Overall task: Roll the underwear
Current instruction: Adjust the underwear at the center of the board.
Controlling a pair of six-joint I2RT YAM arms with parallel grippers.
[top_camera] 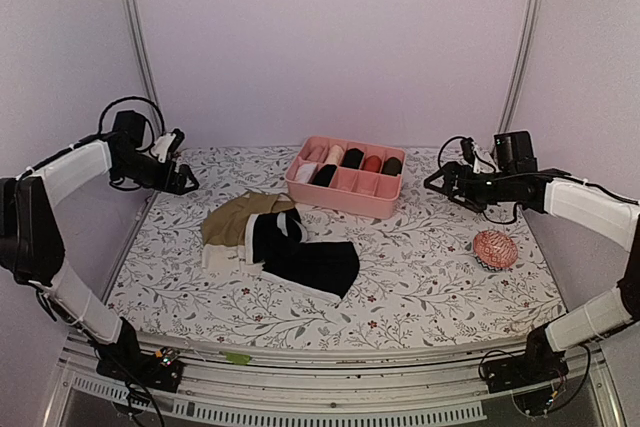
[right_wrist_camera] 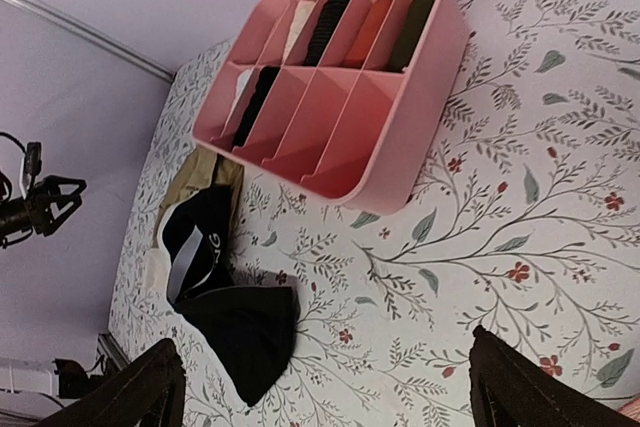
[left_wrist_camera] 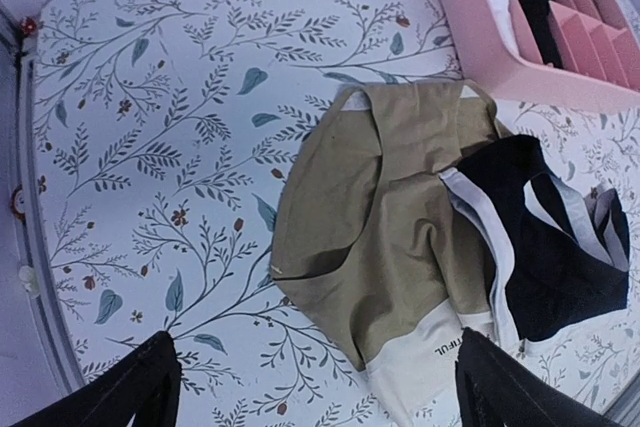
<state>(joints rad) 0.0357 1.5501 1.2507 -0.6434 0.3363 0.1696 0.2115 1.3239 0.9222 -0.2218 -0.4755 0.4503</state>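
An olive-brown brief (top_camera: 238, 219) with a cream waistband lies left of centre, crumpled; in the left wrist view (left_wrist_camera: 400, 227) it fills the middle. Black briefs with white trim (top_camera: 300, 255) lie partly over its right side, also in the left wrist view (left_wrist_camera: 545, 242) and the right wrist view (right_wrist_camera: 235, 322). My left gripper (top_camera: 186, 180) hovers open and empty at the far left, above the cloth. My right gripper (top_camera: 434, 183) hovers open and empty at the far right, beside the pink box.
A pink divided box (top_camera: 345, 177) with rolled items stands at the back centre, also in the right wrist view (right_wrist_camera: 340, 97). A red-and-white patterned bowl (top_camera: 495, 248) lies at the right. The table has a floral cloth (top_camera: 420, 277).
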